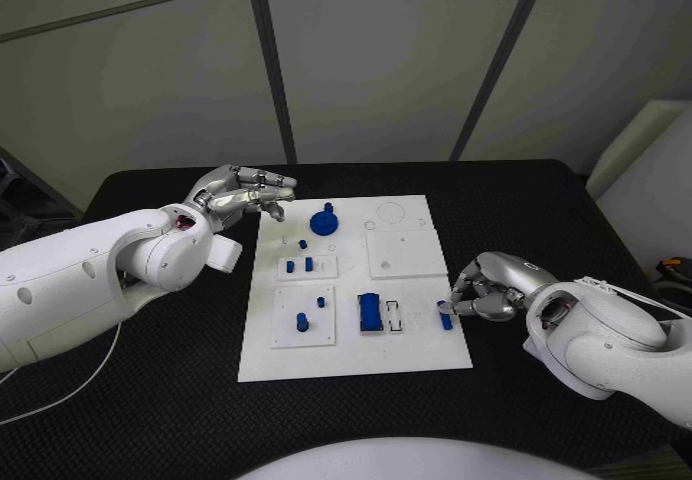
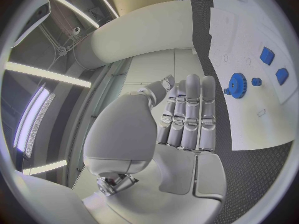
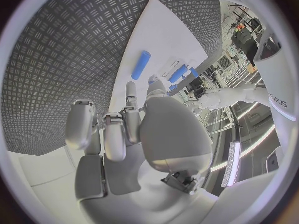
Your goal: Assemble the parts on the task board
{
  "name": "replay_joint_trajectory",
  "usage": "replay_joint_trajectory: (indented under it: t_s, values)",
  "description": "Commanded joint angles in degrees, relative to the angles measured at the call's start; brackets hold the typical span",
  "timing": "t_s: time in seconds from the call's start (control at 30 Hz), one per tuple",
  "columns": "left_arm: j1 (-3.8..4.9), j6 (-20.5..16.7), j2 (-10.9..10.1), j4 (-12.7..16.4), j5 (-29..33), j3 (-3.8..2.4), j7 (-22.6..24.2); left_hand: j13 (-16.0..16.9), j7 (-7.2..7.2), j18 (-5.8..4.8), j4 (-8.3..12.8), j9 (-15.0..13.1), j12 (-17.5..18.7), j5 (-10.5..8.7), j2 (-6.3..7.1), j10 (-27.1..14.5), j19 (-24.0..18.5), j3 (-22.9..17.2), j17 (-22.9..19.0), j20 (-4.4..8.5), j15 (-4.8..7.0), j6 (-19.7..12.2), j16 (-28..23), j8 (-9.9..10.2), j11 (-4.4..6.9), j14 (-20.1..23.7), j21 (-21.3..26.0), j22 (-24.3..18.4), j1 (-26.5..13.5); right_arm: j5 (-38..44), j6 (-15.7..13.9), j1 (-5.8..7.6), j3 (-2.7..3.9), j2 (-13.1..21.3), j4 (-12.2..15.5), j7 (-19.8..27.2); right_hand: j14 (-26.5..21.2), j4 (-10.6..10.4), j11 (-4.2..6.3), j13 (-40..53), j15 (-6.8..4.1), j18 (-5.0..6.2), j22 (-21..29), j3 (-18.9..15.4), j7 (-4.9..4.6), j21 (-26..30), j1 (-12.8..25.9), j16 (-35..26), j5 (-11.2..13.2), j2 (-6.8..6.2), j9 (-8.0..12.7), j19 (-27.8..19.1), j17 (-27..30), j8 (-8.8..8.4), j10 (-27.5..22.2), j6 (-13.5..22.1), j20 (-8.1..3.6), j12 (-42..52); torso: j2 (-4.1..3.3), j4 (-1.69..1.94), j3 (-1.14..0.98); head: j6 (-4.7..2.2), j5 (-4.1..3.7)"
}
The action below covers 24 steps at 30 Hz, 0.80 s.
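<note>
The right hand (image 1: pixel 488 290) sits at the 3 o'clock edge of the task board (image 1: pixel 411 350), fingers curled inward. A small blue peg (image 1: pixel 446 314) lies at its fingertips, on the board's right margin. Whether the peg is pinched or merely touched cannot be told from the head view; in the right wrist view the right hand (image 3: pixel 134 129) has its fingers bunched, and a blue cylindrical peg (image 3: pixel 141 64) lies flat on the white plate just beyond them, apparently apart from them.

Risk 1: a closing pinch on a peg lying flat may roll it off the board edge onto the black table (image 1: pixel 562 210), since the peg rests close to that edge.

Inward, at the board's 6 o'clock area, a blue rectangular block (image 1: pixel 371 312) stands beside an open slot (image 1: pixel 394 318). Risk 2: an arm sweep toward the centre could knock this block.

The left hand (image 1: pixel 245 195) hovers at the board's 10 o'clock corner, fingers extended together, holding nothing; in the left wrist view the left hand (image 2: pixel 187 117) shows fingers side by side, extended.

Just beside it stands the blue gear (image 1: pixel 326 220), seated with a small blue piece beside its far edge. Risk 3: a descending left hand may clip this gear or the short pegs (image 1: pixel 306 265) standing at 9 o'clock.
</note>
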<state>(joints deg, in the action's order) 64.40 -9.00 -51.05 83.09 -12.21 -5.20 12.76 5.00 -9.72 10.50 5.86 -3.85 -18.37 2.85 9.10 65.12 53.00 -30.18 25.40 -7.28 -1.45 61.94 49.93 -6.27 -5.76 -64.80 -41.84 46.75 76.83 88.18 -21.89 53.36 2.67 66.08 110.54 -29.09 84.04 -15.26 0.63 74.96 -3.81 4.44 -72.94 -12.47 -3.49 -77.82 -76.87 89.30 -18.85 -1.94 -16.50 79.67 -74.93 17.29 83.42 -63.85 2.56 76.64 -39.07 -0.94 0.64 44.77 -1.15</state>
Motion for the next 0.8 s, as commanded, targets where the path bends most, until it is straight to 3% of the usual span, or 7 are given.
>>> replay_joint_trajectory:
  t_s: [0.03, 0.8]
  values:
    - [0.03, 0.62, -0.05, 0.15, 0.09, -0.04, 0.22, -0.06, -0.15, -0.2, 0.14, 0.04, 0.08, 0.14, -0.47, -0.37, -0.33, 0.08, -0.08, -0.15, -0.05, -0.29, 0.07, 0.38, 0.14, 0.45, 0.02, 0.05, -0.19, 1.33, 1.91, 0.01, 0.0, -0.47, -0.44, -1.37, 5.66, -0.17, 0.14, 3.8, -0.4, -0.39, 0.08, -0.33, 0.12, -0.08, 0.47, 0.01, -0.15, 0.06, -0.07, 0.0, -13.68, 0.23, -0.27, -0.46, -0.22, -0.17, 0.0, 0.05, 0.02, 0.1, 0.06]
    - [-0.12, 0.7, -0.35, 0.14, 0.09, -0.04, 0.15, -0.06, -0.15, -0.2, 0.14, 0.04, 0.08, 0.14, -0.47, -0.37, -0.33, 0.08, -0.08, -0.15, -0.05, -0.29, 0.07, 0.38, 0.14, 0.45, 0.02, 0.05, -0.19, 2.82, 7.45, -2.07, -0.05, -3.62, -2.34, -2.47, 5.62, 0.3, 0.28, 3.66, -0.53, -0.33, 0.34, -0.32, 0.27, 0.19, -1.4, -0.07, -0.36, 0.03, -0.88, -0.21, -13.55, 0.5, -0.46, -0.2, -0.35, -0.48, 0.0, 0.09, 0.04, 0.81, 0.28]
